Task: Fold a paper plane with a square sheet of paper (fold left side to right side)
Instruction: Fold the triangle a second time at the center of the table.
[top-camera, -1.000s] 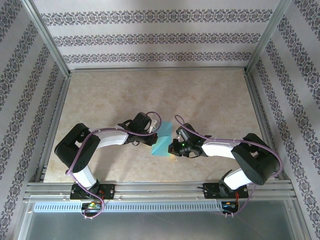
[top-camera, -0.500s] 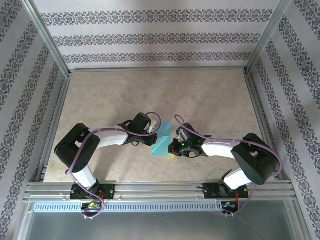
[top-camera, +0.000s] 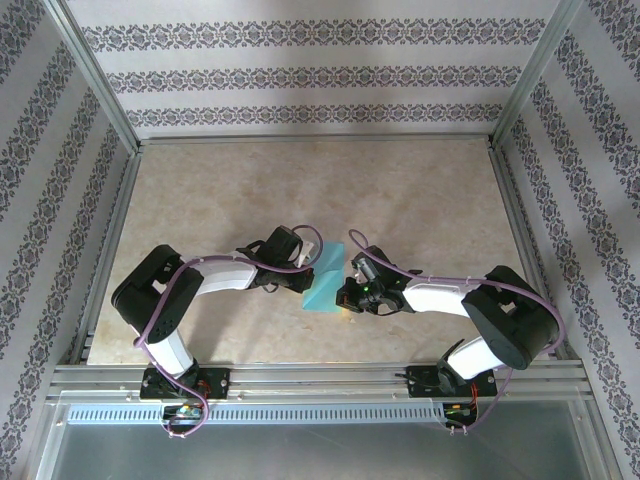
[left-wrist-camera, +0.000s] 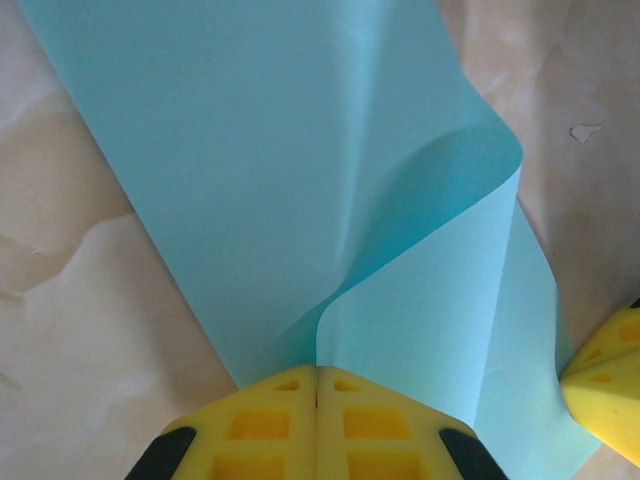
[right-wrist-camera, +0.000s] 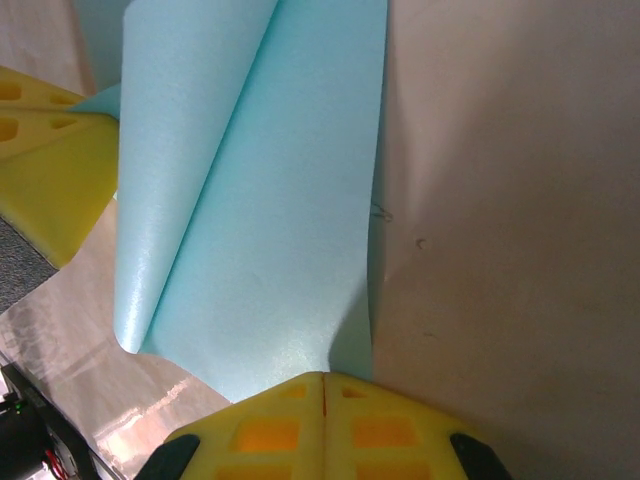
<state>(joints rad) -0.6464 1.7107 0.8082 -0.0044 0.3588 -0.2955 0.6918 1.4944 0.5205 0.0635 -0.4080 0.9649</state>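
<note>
The square sheet of paper (top-camera: 325, 285) is teal-blue and lies mid-table between the two arms, its left side lifted and curled over. My left gripper (top-camera: 312, 262) is shut on that lifted edge; in the left wrist view the paper (left-wrist-camera: 250, 150) runs straight into the seam of the yellow fingers (left-wrist-camera: 260, 425). My right gripper (top-camera: 346, 290) is shut, its yellow tips (right-wrist-camera: 323, 378) holding the sheet (right-wrist-camera: 270, 200) at its right edge. The left gripper's fingers (right-wrist-camera: 55, 170) show at the left of the right wrist view.
The beige tabletop (top-camera: 420, 200) stretches behind the arms. Aluminium frame rails (top-camera: 110, 240) and patterned walls (top-camera: 300, 75) enclose it on three sides. A slotted rail (top-camera: 300, 412) runs along the near edge by the arm bases.
The left gripper has not shifted, and the lifted flap looks the same. The right arm has not moved.
</note>
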